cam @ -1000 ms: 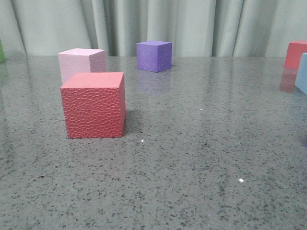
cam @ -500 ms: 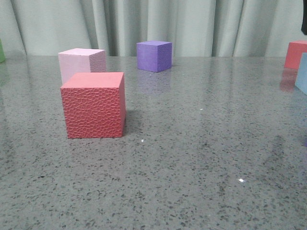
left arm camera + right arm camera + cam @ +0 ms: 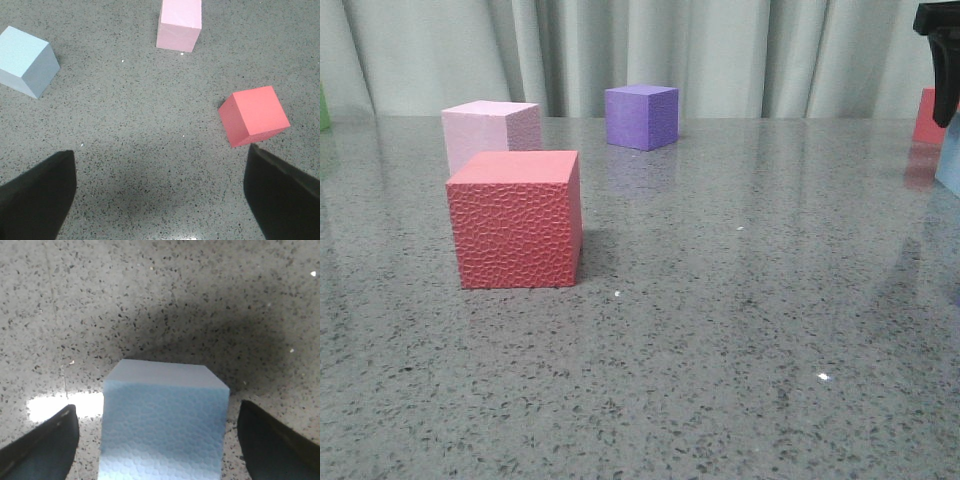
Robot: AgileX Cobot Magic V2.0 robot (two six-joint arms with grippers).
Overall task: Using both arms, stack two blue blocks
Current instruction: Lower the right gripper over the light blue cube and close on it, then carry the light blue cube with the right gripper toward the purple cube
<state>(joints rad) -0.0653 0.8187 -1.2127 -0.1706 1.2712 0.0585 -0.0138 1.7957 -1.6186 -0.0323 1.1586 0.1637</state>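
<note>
Blue block (image 3: 165, 425) on tabletop (image 3: 150, 295), centred between right hand (image 3: 160, 440) fingers, spread, not touching. Second blue block (image 3: 26, 60) at 10 o'clock from left hand (image 3: 160, 195), also spread. Foam: likely light, soft; pinch opposite flat sides, gently.

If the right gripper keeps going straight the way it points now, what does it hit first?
Most likely the blue block: it sits between the open fingers of the right gripper, apparently untouched. How far off it is cannot be judged.

A pale blue block (image 3: 165, 425) sits on the speckled table (image 3: 150, 300); the right gripper's (image 3: 160, 440) fingers (image 3: 40, 445) stand spread at either side, not touching it.
</note>
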